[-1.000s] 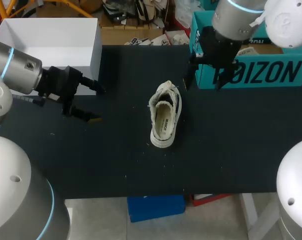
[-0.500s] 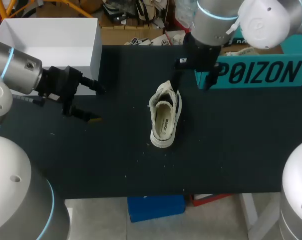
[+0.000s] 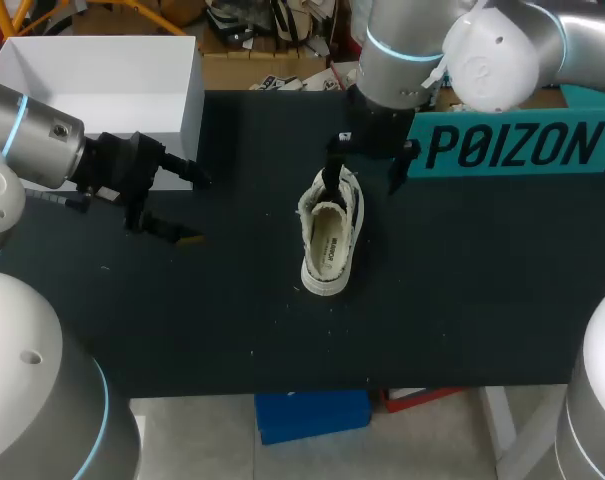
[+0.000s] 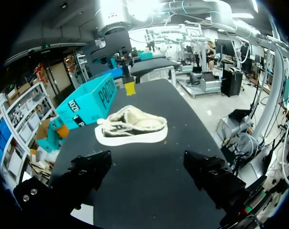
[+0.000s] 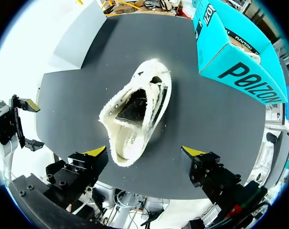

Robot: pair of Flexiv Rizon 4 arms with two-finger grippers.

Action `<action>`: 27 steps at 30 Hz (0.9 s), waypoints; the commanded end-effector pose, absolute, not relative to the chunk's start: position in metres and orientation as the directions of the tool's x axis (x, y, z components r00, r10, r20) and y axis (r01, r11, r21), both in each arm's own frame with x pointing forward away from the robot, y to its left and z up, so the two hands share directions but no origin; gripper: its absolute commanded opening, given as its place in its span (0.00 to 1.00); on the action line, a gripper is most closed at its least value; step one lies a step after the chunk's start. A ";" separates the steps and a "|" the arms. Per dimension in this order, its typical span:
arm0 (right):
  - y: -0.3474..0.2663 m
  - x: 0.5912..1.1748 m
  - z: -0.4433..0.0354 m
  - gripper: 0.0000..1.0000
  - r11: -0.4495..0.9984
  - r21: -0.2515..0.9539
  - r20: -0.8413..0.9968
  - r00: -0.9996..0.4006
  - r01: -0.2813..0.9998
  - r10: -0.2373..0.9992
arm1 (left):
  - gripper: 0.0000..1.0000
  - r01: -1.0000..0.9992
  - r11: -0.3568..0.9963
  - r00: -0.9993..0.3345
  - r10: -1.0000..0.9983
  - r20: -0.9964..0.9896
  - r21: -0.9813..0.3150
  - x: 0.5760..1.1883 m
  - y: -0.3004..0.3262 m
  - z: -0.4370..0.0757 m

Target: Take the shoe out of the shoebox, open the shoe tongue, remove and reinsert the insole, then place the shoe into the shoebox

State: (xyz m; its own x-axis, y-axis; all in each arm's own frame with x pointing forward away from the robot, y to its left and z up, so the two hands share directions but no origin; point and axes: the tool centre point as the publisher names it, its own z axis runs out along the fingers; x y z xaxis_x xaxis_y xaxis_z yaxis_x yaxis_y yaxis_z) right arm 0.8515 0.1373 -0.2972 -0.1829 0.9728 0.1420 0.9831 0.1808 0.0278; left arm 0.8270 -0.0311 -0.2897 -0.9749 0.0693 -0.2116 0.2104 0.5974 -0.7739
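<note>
Shoe [image 3: 332,235] is out of its box and stands on its sole at the middle of the tabletop [image 3: 462,300]. Laced end points to 12 o'clock, open mouth faces up. The insole looks to be seated inside.

- Teal shoebox [image 3: 522,150] lies at 2 o'clock from the shoe, near it but apart. It sits close enough for the return trip and leaves working room around the shoe.
- White box [image 3: 102,80] is at 10 o'clock, well apart.
- Right pincer [image 3: 365,172] hangs at 12 o'clock of the shoe, over the laced end. It is spread wide and grips nothing. One finger is above the laces, the other is off toward 3 o'clock.
- In the right wrist view the shoe [image 5: 134,114] sits ahead of the pincer [image 5: 145,151], between its yellow tips and in line with them. I read this as lining up for the tongue. Contact: none that I can see.
- Left pincer [image 3: 194,208] is parked at 9 o'clock of the shoe, well apart, spread and empty. Its wrist view has the shoe [image 4: 132,126] side-on ahead of it, which probably puts it in place to steady the shoe when needed.

Step in hand, by my reading: opening the tongue. The insole work is not yet begun.
</note>
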 end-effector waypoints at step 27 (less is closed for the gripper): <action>0.140 0.878 -0.358 0.43 0.197 -0.049 0.170 -0.186 0.979 0.968 | 1.00 0.211 0.599 -0.974 0.067 -0.215 -0.772 0.826 -0.032 -0.291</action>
